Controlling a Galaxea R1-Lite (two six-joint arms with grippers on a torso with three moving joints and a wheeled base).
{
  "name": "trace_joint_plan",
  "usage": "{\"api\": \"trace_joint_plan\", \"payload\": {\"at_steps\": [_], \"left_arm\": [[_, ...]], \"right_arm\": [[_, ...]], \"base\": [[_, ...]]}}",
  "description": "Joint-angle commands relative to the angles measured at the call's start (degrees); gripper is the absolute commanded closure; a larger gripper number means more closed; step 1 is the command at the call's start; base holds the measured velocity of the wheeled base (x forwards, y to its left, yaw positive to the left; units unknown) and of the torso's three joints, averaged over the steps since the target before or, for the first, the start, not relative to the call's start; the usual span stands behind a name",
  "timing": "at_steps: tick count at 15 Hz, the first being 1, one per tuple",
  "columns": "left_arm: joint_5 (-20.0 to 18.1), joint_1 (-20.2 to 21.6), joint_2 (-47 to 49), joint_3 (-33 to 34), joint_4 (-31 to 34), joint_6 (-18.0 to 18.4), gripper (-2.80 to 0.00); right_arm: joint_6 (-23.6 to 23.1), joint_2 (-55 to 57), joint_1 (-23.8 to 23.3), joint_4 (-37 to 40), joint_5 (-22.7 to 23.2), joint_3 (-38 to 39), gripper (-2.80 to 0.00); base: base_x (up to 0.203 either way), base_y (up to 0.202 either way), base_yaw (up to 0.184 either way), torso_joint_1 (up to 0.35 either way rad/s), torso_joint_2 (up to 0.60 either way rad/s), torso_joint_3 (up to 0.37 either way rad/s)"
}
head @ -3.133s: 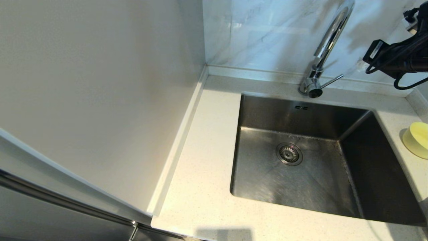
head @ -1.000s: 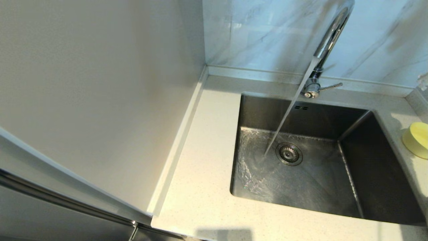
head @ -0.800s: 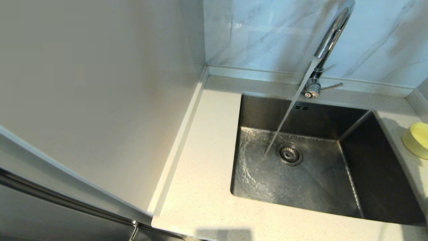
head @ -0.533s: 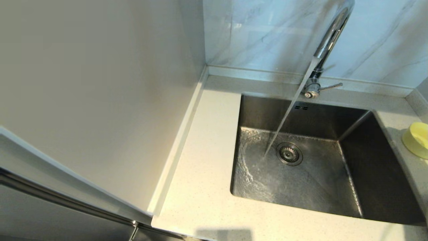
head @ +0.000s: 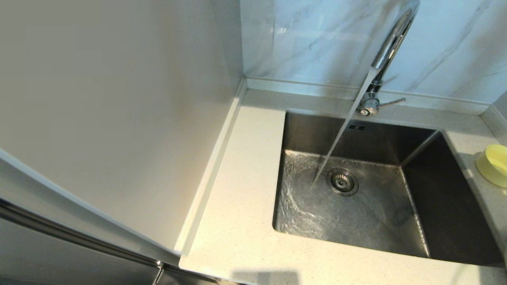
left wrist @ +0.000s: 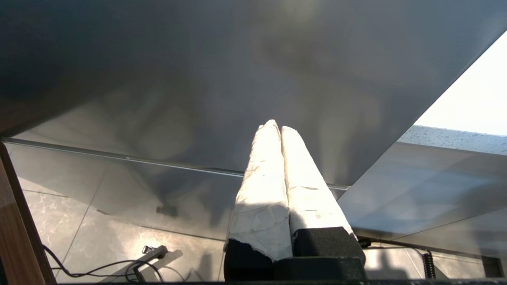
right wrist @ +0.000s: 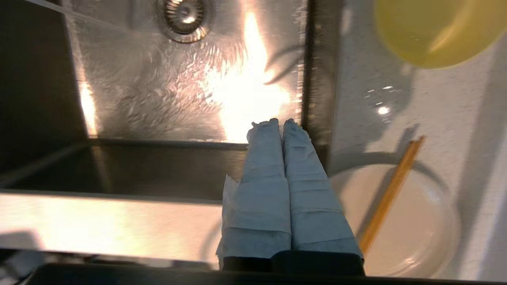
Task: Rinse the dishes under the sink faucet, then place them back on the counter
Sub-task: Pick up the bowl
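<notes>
The chrome faucet (head: 390, 47) pours a steady stream into the steel sink (head: 301, 134), landing just left of the drain (head: 342, 182). A pale-yellow bowl (head: 493, 164) stands on the counter (head: 245, 213) to the right of the basin; the right wrist view shows this bowl (right wrist: 431, 31) too. Nearer me on that side lies the cream plate (right wrist: 412, 225) with brown chopsticks (right wrist: 392, 194) across it. My right gripper (right wrist: 279, 122) is shut and empty over the sink's right edge, beside the plate. My left gripper (left wrist: 276, 126) is shut, parked low by a grey cabinet panel.
A marble-tiled wall rises behind the faucet and a plain white wall stands to the left. The faucet's lever (head: 390, 103) points right. Neither arm shows in the head view. Cables lie on the floor in the left wrist view.
Three seconds ago the right arm was by the faucet and no water ran; since then the water flows and the arm has left the head view. Over the last second ripples shift and the right gripper moves.
</notes>
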Motion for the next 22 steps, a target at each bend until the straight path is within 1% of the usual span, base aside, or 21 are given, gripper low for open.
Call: {"api": "trace_joint_plan", "payload": {"at_steps": [1, 2, 6, 7, 8, 9, 12, 19, 20, 21, 22], "left_arm": [[-0.06, 0.00, 0.00, 0.00, 0.00, 0.00, 0.00], [0.01, 0.00, 0.00, 0.00, 0.00, 0.00, 0.00], [-0.04, 0.00, 0.00, 0.00, 0.00, 0.00, 0.00], [0.00, 0.00, 0.00, 0.00, 0.00, 0.00, 0.00], [0.01, 0.00, 0.00, 0.00, 0.00, 0.00, 0.00], [-0.08, 0.00, 0.00, 0.00, 0.00, 0.00, 0.00], [0.01, 0.00, 0.00, 0.00, 0.00, 0.00, 0.00], [0.00, 0.00, 0.00, 0.00, 0.00, 0.00, 0.00], [0.01, 0.00, 0.00, 0.00, 0.00, 0.00, 0.00], [0.00, 0.00, 0.00, 0.00, 0.00, 0.00, 0.00], [0.01, 0.00, 0.00, 0.00, 0.00, 0.00, 0.00]], "right_arm": [[-4.06, 0.12, -0.47, -1.45, -1.86, 2.88, 0.00], [-7.05, 0.06, -0.77, -1.89, -3.83, 4.26, 0.00], [-7.97, 1.03, -0.90, -2.28, -3.72, 4.82, 0.00], [-8.29, 1.29, -0.99, -2.29, -4.35, 5.18, 0.00], [-8.94, 1.44, -0.99, -2.37, -5.60, 5.63, -2.80], [-9.64, 1.68, -0.92, -2.91, -7.57, 6.22, -2.80], [-9.49, 2.77, -0.80, -3.22, -6.44, 4.94, -2.80], [-10.46, 7.11, -0.38, -4.72, -6.60, 3.72, -2.80], [-10.46, 7.19, -0.16, -4.37, -6.72, 3.35, -2.80], [-10.58, 7.38, 1.35, -3.51, -7.05, 2.86, -2.80], [-10.62, 7.64, 1.91, -2.36, -8.76, 1.77, -2.80]], "base": [[0.000, 0.000, 0.000, 0.000, 0.00, 0.000], [0.000, 0.000, 0.000, 0.000, 0.00, 0.000], [0.000, 0.000, 0.000, 0.000, 0.00, 0.000], [0.000, 0.000, 0.000, 0.000, 0.00, 0.000], [0.000, 0.000, 0.000, 0.000, 0.00, 0.000], [0.000, 0.000, 0.000, 0.000, 0.00, 0.000], [0.000, 0.000, 0.000, 0.000, 0.00, 0.000], [0.000, 0.000, 0.000, 0.000, 0.00, 0.000], [0.000, 0.000, 0.000, 0.000, 0.00, 0.000], [0.000, 0.000, 0.000, 0.000, 0.00, 0.000], [0.000, 0.000, 0.000, 0.000, 0.00, 0.000]]}}
